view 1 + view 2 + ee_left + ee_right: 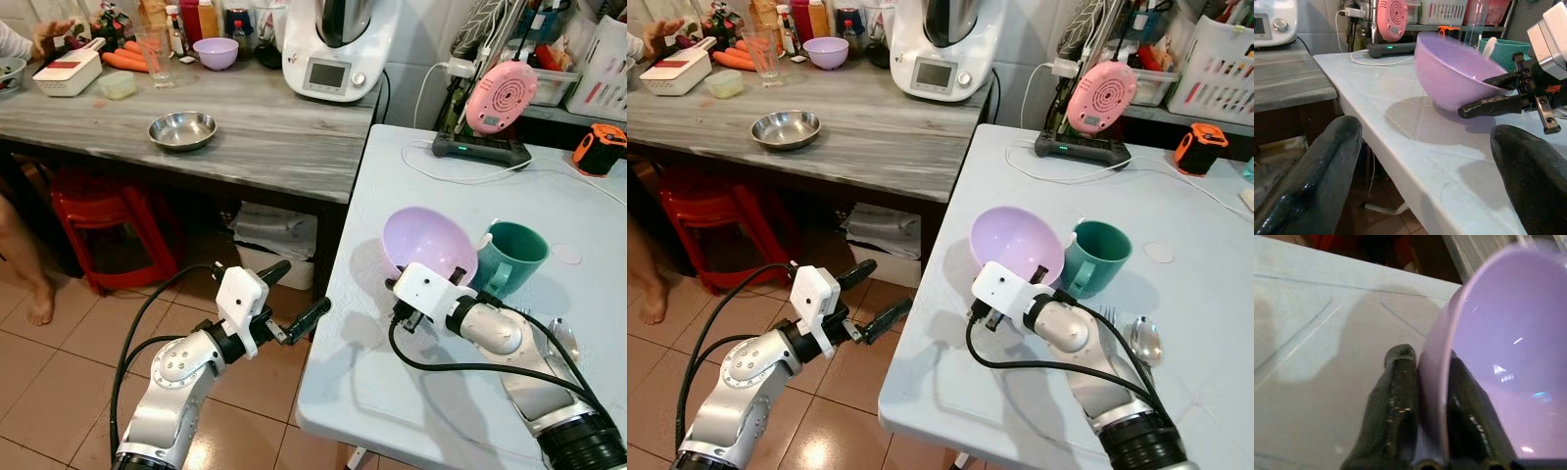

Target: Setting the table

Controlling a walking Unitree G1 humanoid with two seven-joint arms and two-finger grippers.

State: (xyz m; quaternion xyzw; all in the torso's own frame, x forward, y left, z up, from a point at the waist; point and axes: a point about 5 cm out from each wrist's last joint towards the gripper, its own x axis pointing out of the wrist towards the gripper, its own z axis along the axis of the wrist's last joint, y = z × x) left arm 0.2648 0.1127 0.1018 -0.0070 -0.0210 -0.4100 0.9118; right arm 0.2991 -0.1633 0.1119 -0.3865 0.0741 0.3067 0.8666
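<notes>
Two fingers of the right hand pinch the lilac bowl's rim.

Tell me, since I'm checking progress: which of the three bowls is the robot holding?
The large purple bowl on the white table, its rim pinched in the right hand; the others sit on the grey counter.

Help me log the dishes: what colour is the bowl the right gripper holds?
Light purple bowl, its rim pinched by the right gripper; clearest in the right wrist view.

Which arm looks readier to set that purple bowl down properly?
The right. Its claw already pinches the purple bowl's rim, holding it tilted on the white table. The left claw hangs open beyond the table's edge, over the floor.
</notes>
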